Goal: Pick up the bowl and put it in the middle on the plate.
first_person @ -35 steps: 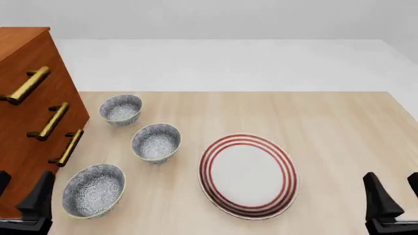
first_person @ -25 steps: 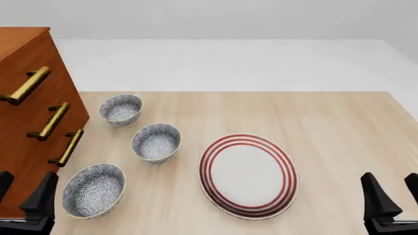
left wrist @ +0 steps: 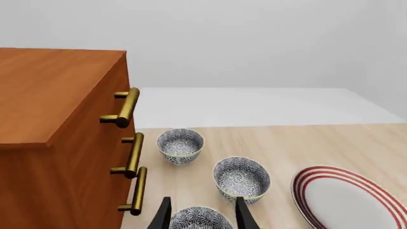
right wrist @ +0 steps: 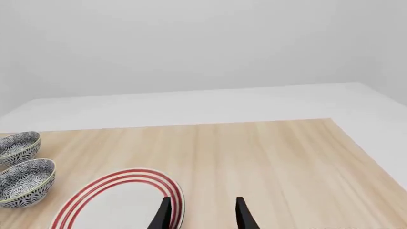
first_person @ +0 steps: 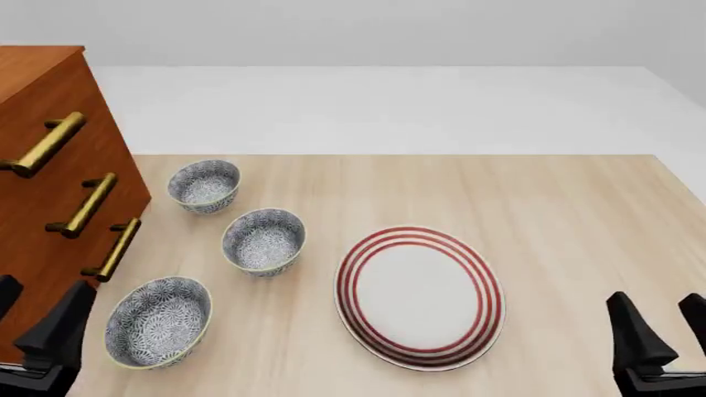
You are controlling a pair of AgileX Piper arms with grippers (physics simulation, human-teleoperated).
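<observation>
The bowl (first_person: 264,240) is small, deep and finely blue-grey speckled. It stands upright in the middle of three bowls, left of the plate (first_person: 419,295), and shows again in the wrist views as bowl (left wrist: 240,177) and bowl (right wrist: 24,180). The plate is large and white with three red rings, also seen as plate (left wrist: 346,200) and plate (right wrist: 117,202). My left gripper (first_person: 35,318) is open at the near left, well short of the bowl. My right gripper (first_person: 665,327) is open at the near right, right of the plate. Neither holds anything.
A wider floral bowl (first_person: 158,321) sits right in front of my left gripper (left wrist: 202,213). A slightly smaller speckled bowl (first_person: 204,184) stands farther back. A wooden drawer cabinet (first_person: 50,190) with brass handles lines the left side. The table edge (first_person: 679,178) is at the right.
</observation>
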